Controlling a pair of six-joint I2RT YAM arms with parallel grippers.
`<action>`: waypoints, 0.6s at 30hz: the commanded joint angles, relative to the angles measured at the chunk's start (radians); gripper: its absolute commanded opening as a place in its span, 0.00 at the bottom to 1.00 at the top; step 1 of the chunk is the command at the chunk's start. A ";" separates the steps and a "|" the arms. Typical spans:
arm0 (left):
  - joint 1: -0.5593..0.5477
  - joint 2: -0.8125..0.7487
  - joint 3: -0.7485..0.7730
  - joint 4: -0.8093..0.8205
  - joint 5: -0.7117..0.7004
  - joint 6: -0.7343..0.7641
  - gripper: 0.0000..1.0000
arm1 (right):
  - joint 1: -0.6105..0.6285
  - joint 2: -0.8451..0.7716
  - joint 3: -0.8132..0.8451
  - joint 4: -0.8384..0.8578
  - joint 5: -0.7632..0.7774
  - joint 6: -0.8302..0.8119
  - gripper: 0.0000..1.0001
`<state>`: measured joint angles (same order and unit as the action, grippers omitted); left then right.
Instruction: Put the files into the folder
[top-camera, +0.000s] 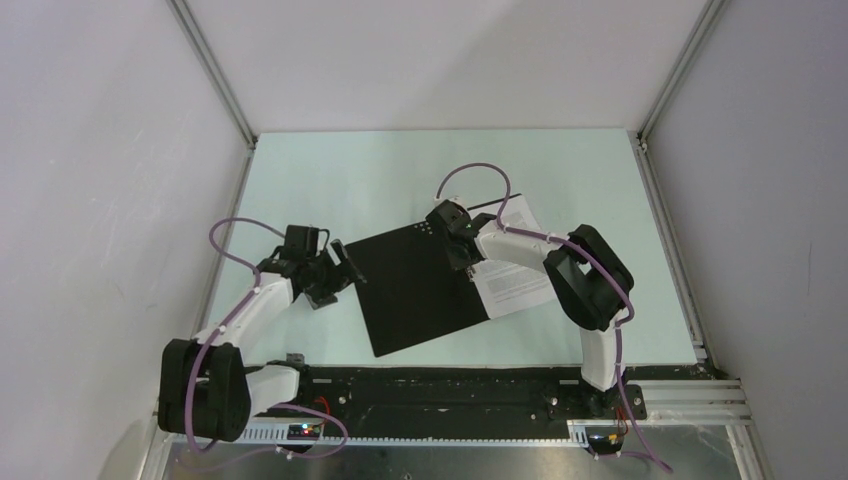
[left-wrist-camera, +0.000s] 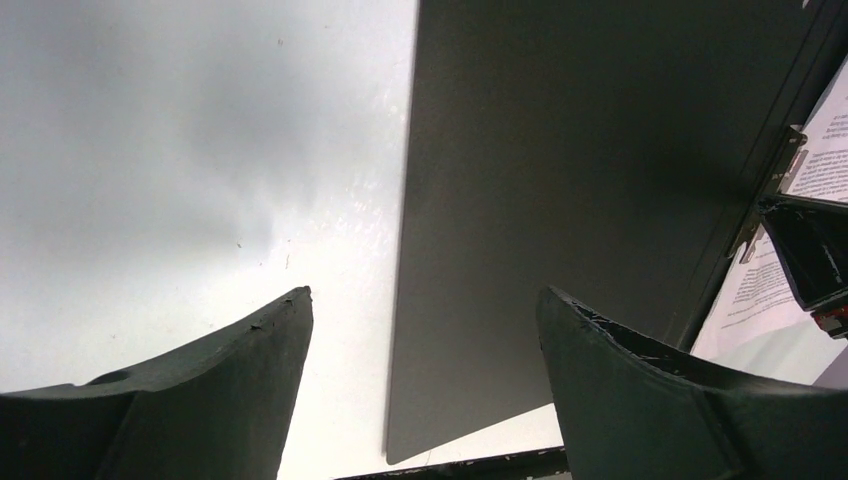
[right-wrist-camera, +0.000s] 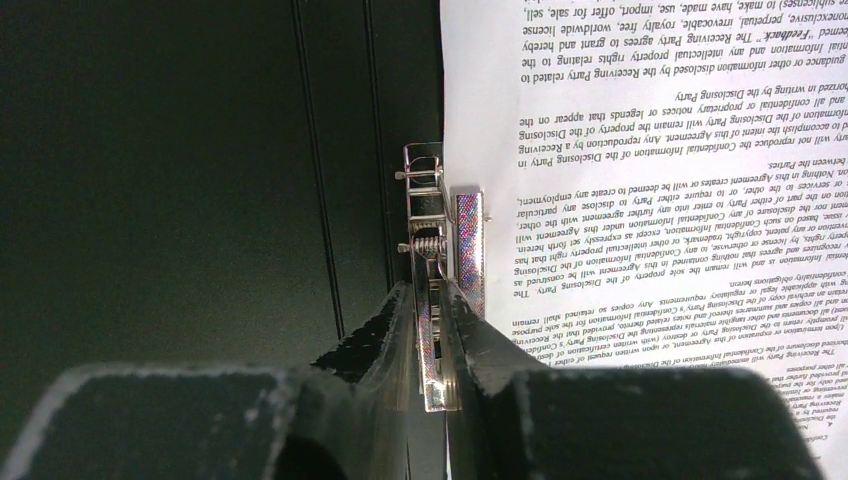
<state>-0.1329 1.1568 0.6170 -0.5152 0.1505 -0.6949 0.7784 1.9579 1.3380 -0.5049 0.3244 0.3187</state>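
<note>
The folder (top-camera: 420, 285) lies open in the middle of the table, its black inside up; no red shows. The files (top-camera: 515, 285), white sheets with dense black text, lie on its right half, partly under my right arm. My right gripper (top-camera: 462, 262) is shut on the folder's metal clip (right-wrist-camera: 440, 250) by the spine, with the files (right-wrist-camera: 650, 150) just to the right and the black cover (right-wrist-camera: 200, 150) to the left. My left gripper (top-camera: 345, 265) is open and empty at the folder's left edge (left-wrist-camera: 560, 180), its fingers either side of that edge.
White walls with metal corner posts (top-camera: 215, 75) enclose the pale table (top-camera: 350, 170) at the left, back and right. A black rail (top-camera: 450, 385) with the arm bases runs along the near edge. My right gripper also shows in the left wrist view (left-wrist-camera: 815, 255).
</note>
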 joint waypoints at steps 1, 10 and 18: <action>0.006 0.023 0.048 0.009 0.025 0.031 0.87 | -0.001 -0.014 0.002 -0.037 -0.017 0.045 0.19; 0.005 0.031 0.040 0.013 0.020 0.044 0.88 | 0.006 0.003 0.011 -0.080 -0.008 0.062 0.15; 0.005 0.037 0.039 0.016 0.017 0.048 0.89 | 0.022 -0.020 0.015 -0.121 0.020 0.092 0.16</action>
<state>-0.1326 1.1915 0.6315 -0.5117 0.1616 -0.6720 0.7860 1.9579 1.3441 -0.5381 0.3355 0.3706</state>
